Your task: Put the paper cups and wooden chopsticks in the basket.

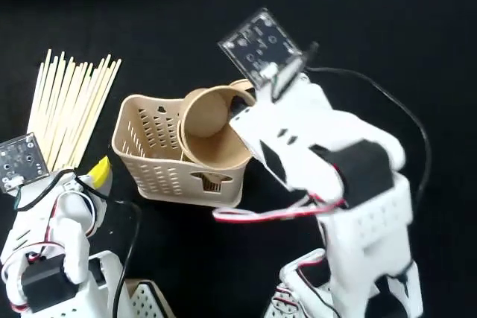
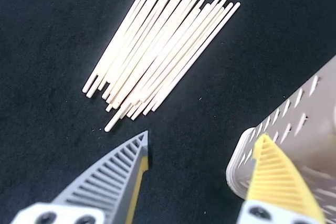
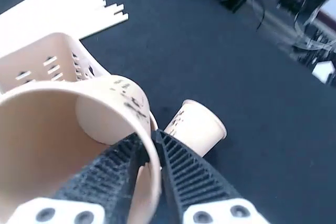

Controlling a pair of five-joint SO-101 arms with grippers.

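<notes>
Black-fingered, the right end effector [image 3: 152,137] pinches the rim of a paper cup [image 3: 52,129], one finger inside the mouth and one outside. The right arm rises from the table's near right edge and leans far and left. It holds the cup tilted over the right end of the basket [image 1: 149,161]. Whether the cup touches the basket cannot be told. Dark print runs along the cup's wall near the rim, too blurred to read.

A second paper cup [image 3: 197,127] lies on its side on the black table [image 1: 373,35] just beyond the basket, also with small print that is unreadable.

At the near left, the left arm sits folded low. The left end effector [image 2: 203,137] is spread and grips nothing, and its yellow finger is just beside the basket's near left corner. The wooden chopsticks [image 2: 157,51] lie fanned on the table at the far left.
</notes>
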